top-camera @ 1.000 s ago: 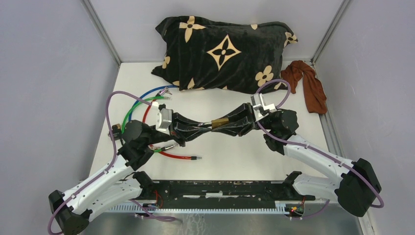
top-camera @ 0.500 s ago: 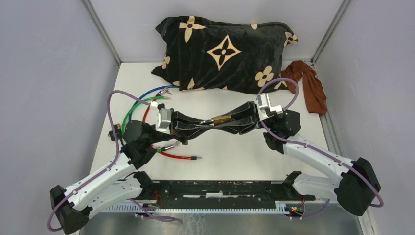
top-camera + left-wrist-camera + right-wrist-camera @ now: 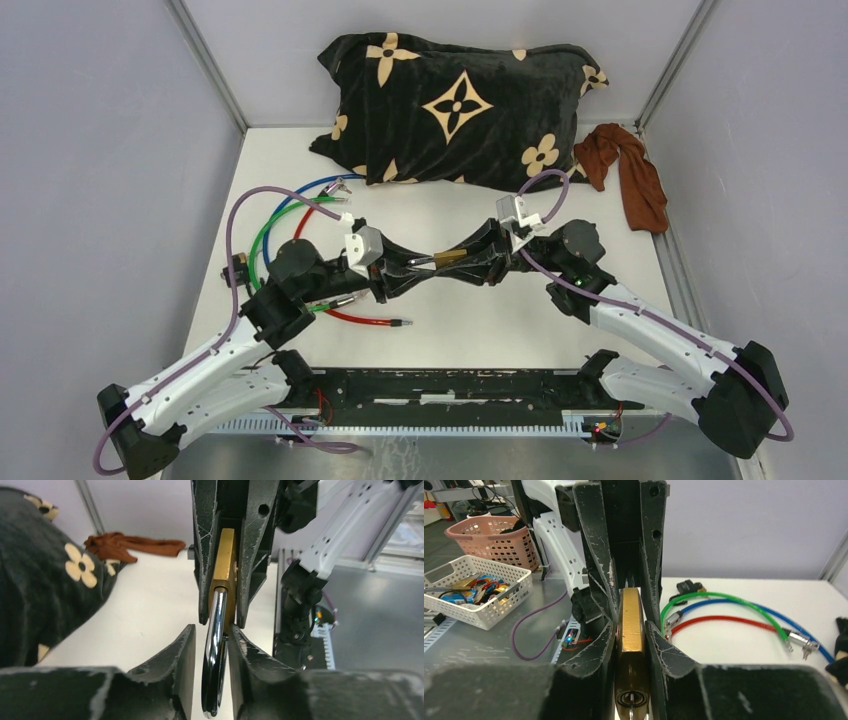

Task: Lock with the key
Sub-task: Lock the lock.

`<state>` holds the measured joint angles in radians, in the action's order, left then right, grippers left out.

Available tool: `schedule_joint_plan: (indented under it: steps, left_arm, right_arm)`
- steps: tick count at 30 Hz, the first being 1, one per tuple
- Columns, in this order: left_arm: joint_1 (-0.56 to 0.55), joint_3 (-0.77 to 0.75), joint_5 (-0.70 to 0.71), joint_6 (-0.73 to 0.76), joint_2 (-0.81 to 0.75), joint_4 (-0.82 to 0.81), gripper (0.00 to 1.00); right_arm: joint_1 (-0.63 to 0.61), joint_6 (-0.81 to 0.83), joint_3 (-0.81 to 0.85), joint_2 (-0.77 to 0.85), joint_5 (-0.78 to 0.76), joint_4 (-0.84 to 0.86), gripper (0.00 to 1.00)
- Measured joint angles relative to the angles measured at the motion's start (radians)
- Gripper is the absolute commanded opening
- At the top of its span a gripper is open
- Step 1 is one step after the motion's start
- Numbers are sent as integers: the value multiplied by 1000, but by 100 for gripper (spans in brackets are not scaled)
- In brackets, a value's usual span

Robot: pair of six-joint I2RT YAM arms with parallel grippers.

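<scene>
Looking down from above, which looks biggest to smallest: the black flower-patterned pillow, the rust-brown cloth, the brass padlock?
1. black flower-patterned pillow
2. rust-brown cloth
3. brass padlock, smallest by far, though it is partly hidden, so only part shows.

The gold brass padlock body looks brushed, semi-matt; its chrome steel shackle mirror-glossy. Far, the black flower-patterned pillow looks velvety; right, rust-brown cloth soft, matt.
</scene>
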<state>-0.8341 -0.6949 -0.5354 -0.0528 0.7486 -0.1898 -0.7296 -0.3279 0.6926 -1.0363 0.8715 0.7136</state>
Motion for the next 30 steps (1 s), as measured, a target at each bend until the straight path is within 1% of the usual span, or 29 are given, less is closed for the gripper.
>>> schedule_joint_plan:
  steps: [5,8,10,13,17,19,21,25,29,30]
  left_arm:
    - [2,-27,61,44,1,136,54]
    - [13,-52,70,69,-3,208,62]
    - [24,-67,60,85,-17,262,65]
    - [53,-89,51,102,-45,327,66]
    - [91,-99,41,103,-80,385,60]
    - [100,-99,34,101,-89,384,58]
    - [105,-99,32,100,-90,375,53]
    - [116,-99,33,96,-80,357,50]
    - [121,-99,28,84,-65,338,33]
    - [121,-99,23,78,-59,330,31]
  right_arm:
    - [11,3,-22,3,-11,-70,0]
    - [15,5,-22,11,-25,-90,0]
    - [32,12,-22,21,-48,-98,0]
    - [56,18,-22,33,-71,-104,0]
    - [60,19,-22,36,-69,-104,0]
    - [60,19,-22,36,-64,-106,0]
    - [60,17,-22,36,-57,-105,0]
    - [60,-1,-22,36,-27,-86,0]
    - [60,-12,-22,38,-5,-75,0]
    - [60,-13,-22,39,0,-74,0]
